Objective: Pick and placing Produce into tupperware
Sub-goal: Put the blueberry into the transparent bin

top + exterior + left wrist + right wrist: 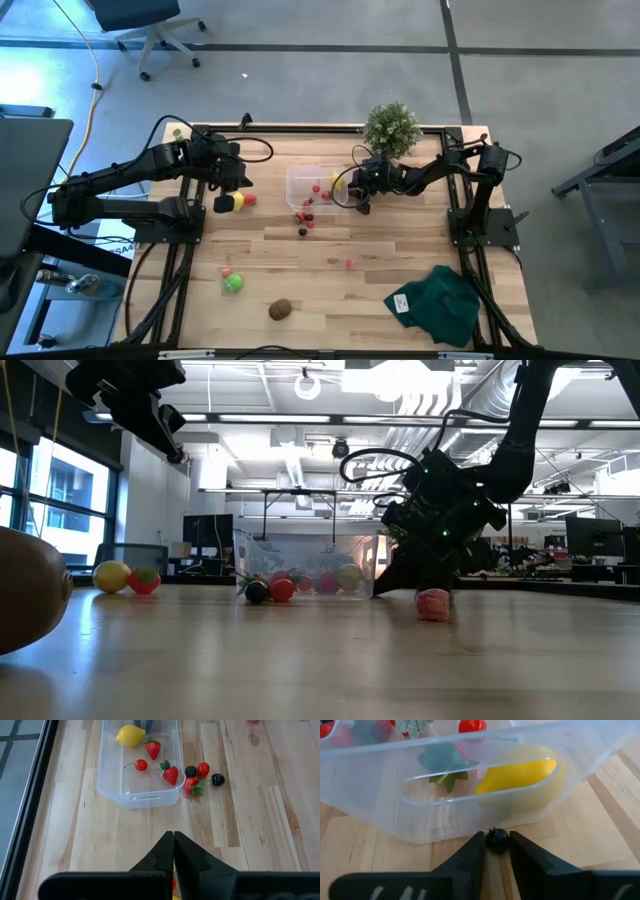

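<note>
The clear tupperware (308, 186) stands at the table's far middle. It holds a yellow lemon (520, 774), strawberries (170, 774) and a small cherry (141, 765). A few red and dark berries (202, 776) lie on the wood beside its near wall. My right gripper (497, 842) is low at the tupperware's right end wall, shut on a tiny dark berry (497, 840). My left gripper (173, 837) is shut on nothing and hangs above the table left of the tupperware (137, 795), over a second lemon (237, 201) and a red fruit (250, 199). My right gripper pinches the tiny dark berry (497, 840) between the free ends of its two fingers (522, 851), one on each side. The fingers slant down from the table's right side. The berry sits just outside the tupperware's end wall; whether it rests on the wood, I cannot tell.
A pink berry (351, 263) lies alone mid-table. A green ball (233, 284) with a small red berry, and a brown kiwi (281, 310), lie near the front left. A dark green cloth (437, 303) is at the front right and a potted plant (390, 128) at the far edge.
</note>
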### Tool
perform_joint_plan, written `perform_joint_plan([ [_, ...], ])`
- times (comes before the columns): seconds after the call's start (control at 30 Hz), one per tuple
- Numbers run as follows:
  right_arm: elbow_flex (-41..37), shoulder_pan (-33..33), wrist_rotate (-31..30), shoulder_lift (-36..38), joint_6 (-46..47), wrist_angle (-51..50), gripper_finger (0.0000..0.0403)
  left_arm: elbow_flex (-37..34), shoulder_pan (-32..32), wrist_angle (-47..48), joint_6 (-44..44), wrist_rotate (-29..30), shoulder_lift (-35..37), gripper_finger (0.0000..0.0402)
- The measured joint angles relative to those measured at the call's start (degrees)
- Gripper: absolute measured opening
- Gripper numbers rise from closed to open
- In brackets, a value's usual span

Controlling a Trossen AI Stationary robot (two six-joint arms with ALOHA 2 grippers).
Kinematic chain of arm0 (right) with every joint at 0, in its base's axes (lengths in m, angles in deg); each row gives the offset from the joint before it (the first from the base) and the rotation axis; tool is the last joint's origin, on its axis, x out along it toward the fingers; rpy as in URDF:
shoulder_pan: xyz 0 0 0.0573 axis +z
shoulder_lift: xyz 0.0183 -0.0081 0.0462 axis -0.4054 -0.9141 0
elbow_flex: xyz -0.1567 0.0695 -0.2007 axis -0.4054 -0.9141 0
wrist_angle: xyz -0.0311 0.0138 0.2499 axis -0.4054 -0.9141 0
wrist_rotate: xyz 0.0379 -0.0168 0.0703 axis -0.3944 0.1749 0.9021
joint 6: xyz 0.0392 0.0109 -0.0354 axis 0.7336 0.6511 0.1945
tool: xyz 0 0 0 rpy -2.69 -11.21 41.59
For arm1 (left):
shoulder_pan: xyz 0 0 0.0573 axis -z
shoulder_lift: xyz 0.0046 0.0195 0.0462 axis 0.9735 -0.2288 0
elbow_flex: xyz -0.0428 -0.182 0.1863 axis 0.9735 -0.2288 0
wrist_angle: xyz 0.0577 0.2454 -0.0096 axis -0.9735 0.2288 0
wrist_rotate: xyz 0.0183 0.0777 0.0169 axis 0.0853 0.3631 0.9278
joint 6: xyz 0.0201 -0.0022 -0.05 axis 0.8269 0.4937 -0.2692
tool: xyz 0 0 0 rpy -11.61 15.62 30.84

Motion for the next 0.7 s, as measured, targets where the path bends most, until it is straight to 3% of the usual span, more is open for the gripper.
perform_joint_plan([
  [0.7,-0.1,0.1,0.3,1.5,5.2,-2.9,0.0071,0.0,0.0,0.0,0.0,0.0,0.0,0.0003],
])
